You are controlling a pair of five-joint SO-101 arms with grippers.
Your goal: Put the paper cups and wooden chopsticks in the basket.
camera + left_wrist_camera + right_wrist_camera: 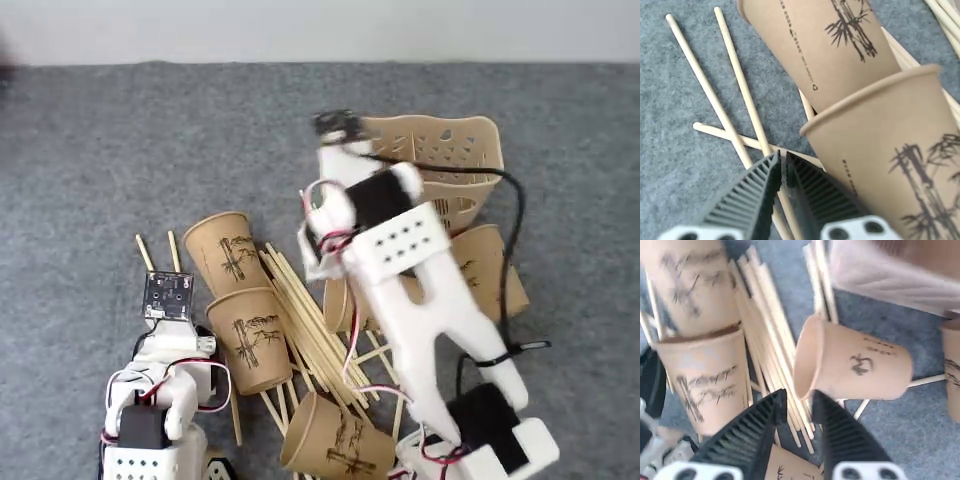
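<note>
Progress: nothing is done yet, as far as can be seen. The beige perforated plastic basket (455,150) stands at the far side of the grey felt-covered bench (90,160). No item is visible inside it, though the right arm hides part of it. At least five brown paper cups (250,335) with a bamboo print lie on their sides outside the basket. The pale wooden chopsticks (305,320) lie mostly in a loose sheaf between the cups, with three lying apart near the left arm. All of it remains to be loaded.

The left end effector (781,161) has its ribbed black jaws clenched to a slit directly over crossing chopsticks. It pinches no chopstick. The right end effector (799,397) is released and empty, jaws parted, just above the open rim of a toppled cup (860,365).

Materials: the cups are thin, smooth and tapered with a rolled lip, and would likely crush under a hard squeeze. The chopsticks are slender and smooth and would likely roll. The felt is napped.
</note>
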